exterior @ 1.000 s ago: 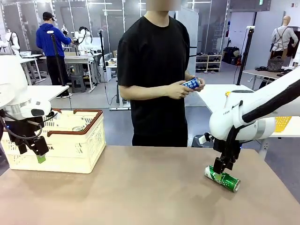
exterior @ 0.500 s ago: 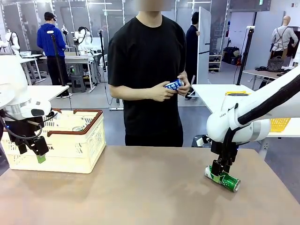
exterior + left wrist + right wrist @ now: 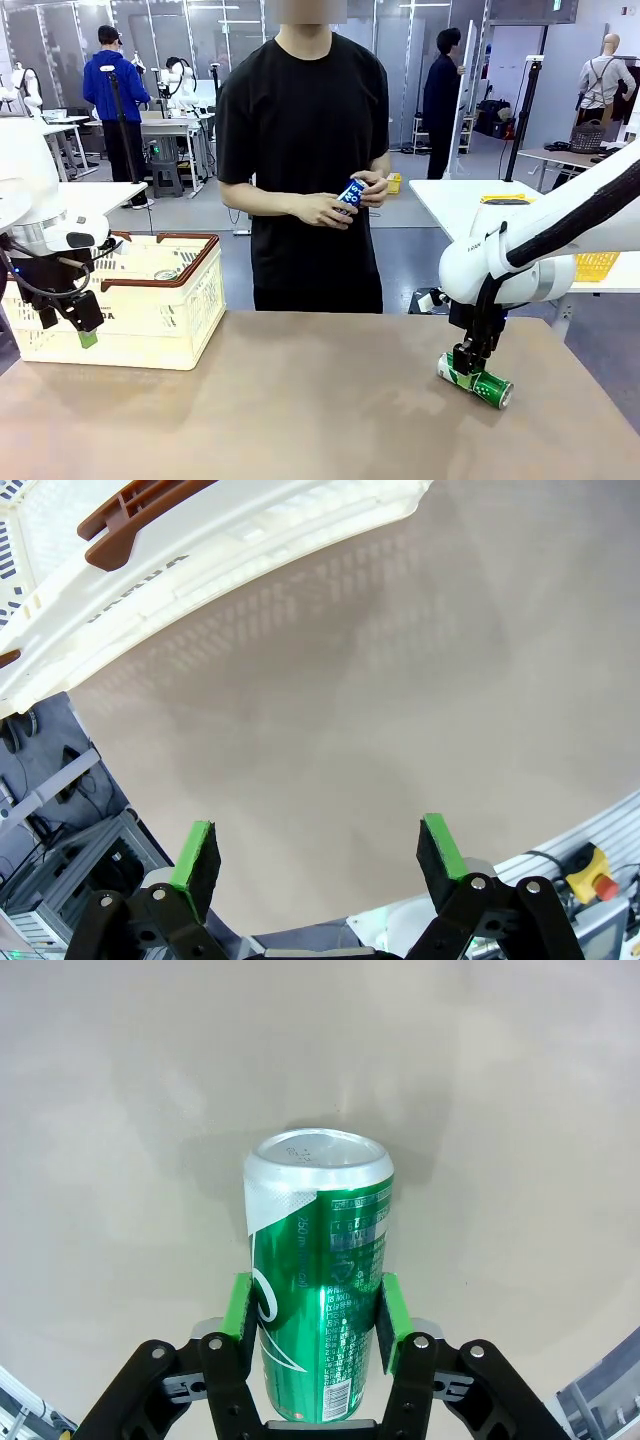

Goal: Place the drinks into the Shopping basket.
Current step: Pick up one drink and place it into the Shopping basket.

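A green can (image 3: 489,387) lies on its side on the brown table at the right. My right gripper (image 3: 463,367) comes down on it from above and is shut on it. In the right wrist view the green pads (image 3: 238,1306) press both sides of the green can (image 3: 320,1290). My left gripper (image 3: 78,326) hangs open and empty in front of the cream Shopping basket (image 3: 150,322). From the left wrist, that gripper (image 3: 318,850) hovers over bare table beside the basket (image 3: 250,540). A can top (image 3: 165,273) shows inside the basket. The person holds a blue and white can (image 3: 350,192) in both hands.
The person stands at the far edge of the table (image 3: 300,400), left of centre. A white side table with a yellow mesh basket (image 3: 603,263) stands behind my right arm. The wide middle of the table lies between the basket and the green can.
My right gripper has shut on the green can. The person has stepped to the left and lowered the blue and white can a little. My left arm has not moved.
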Robot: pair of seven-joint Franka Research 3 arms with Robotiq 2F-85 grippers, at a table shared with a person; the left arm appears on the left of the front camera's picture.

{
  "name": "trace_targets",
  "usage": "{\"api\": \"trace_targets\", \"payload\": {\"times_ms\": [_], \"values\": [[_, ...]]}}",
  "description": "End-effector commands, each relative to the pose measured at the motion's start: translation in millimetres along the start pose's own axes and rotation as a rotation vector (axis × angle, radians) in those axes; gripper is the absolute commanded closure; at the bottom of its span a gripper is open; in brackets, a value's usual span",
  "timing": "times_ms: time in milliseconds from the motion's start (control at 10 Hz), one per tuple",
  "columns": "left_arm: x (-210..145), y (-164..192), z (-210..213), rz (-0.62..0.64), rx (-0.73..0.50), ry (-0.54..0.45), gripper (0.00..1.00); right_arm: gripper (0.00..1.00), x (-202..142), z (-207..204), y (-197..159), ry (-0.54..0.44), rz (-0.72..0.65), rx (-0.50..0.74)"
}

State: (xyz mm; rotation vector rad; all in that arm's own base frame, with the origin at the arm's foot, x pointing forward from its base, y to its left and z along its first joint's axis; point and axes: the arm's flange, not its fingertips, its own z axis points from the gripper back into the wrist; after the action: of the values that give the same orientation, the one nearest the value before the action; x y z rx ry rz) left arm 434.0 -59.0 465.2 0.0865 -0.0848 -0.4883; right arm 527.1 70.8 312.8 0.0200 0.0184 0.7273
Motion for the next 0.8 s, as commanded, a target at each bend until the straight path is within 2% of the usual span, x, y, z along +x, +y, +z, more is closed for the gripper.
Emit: {"api": "trace_targets", "payload": {"times_ms": [0,100,200,300,700], "values": [[-4.3,-2.2,-0.3,0.000,0.014,0.006,0.00,0.73,3.6,-8.5,-3.1,0.004,-0.010,-0.017],[-4.3,-2.2,-0.3,0.000,0.014,0.006,0.00,0.88,3.8,-9.4,-2.4,-0.003,-0.013,-0.016],[-4.3,-2.2,-0.3,0.000,0.014,0.006,0.00,0.91,3.5,-8.8,-1.1,-0.006,-0.030,-0.018],[-4.3,-2.2,-0.3,0.000,0.014,0.006,0.00,1.00,3.1,-7.0,0.4,-0.017,-0.060,-0.005],[-4.3,-2.2,-0.3,0.000,0.014,0.006,0.00,1.00,3.5,19.5,20.8,0.015,-0.219,-0.019]]}}
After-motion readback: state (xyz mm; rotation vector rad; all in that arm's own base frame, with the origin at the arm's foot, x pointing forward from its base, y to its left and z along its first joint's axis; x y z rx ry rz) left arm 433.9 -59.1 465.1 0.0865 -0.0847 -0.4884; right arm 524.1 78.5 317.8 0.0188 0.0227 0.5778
